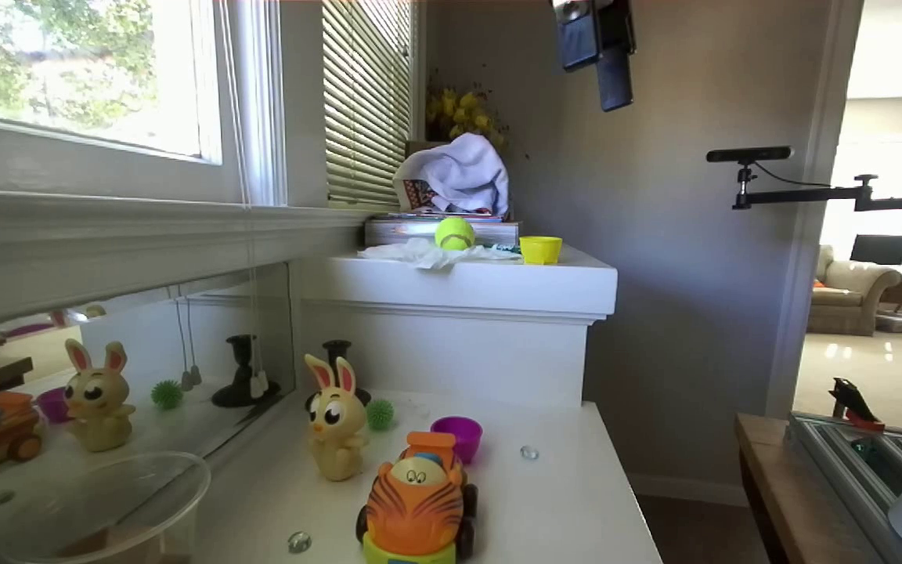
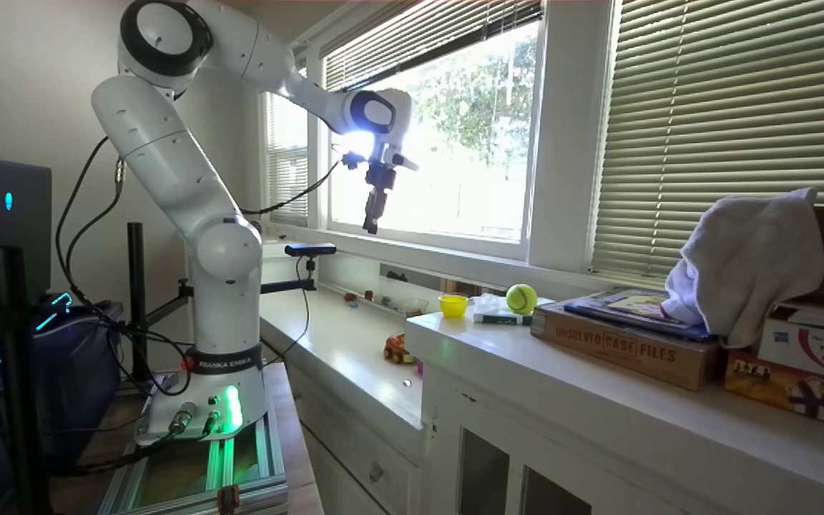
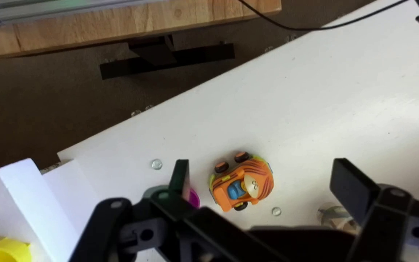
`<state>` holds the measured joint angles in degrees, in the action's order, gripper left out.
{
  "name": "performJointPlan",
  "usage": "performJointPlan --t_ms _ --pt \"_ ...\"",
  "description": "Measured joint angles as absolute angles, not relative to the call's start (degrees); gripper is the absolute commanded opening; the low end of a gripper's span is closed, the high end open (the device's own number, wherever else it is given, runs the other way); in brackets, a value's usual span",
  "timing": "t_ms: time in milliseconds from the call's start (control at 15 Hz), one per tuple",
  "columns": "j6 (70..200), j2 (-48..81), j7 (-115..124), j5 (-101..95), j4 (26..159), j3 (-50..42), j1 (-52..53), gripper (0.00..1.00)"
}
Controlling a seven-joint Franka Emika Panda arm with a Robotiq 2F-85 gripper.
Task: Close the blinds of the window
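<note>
Narrow blinds of thin grey-white slats [image 2: 287, 179] show in a tall, narrow white-framed window [image 2: 315, 150] behind the arm in an exterior view. Beige-olive slats [image 2: 734, 136] hang lowered over another window to the right; they look tall and narrow beside the towel in an exterior view [image 1: 365, 102]. My gripper [image 3: 262, 165] is open and empty in the wrist view, its fingers wide apart above the white counter. It hangs in the air before the wide bare pane in an exterior view [image 2: 372, 223] and at the top in an exterior view [image 1: 601, 78]. It touches no blinds.
Partly raised slats [image 2: 426, 36] top the wide pane [image 2: 483, 129]. Thin cords [image 1: 233, 117] hang at its side. An orange toy car [image 3: 244, 185], rabbit [image 1: 337, 427] and purple cup [image 1: 459, 437] stand on the counter. A raised ledge [image 2: 598, 372] holds boxes, ball and towel.
</note>
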<state>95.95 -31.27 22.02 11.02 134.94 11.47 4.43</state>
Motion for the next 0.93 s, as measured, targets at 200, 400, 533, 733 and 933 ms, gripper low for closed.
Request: performJointPlan --t_ms 200,400,533,733,933 --pt "104.9 -29.8 22.0 10.0 135.6 11.6 3.8 1.00" --pt "114.8 -27.6 22.0 6.8 137.4 11.9 3.3 1.00" --pt "122.0 -26.1 22.1 3.9 139.3 12.4 2.9 1.00" --pt "132.0 -23.8 23.0 -1.1 142.3 13.5 2.1 1.00" --pt "139.6 -21.4 23.7 -5.5 144.6 14.6 1.3 1.00"
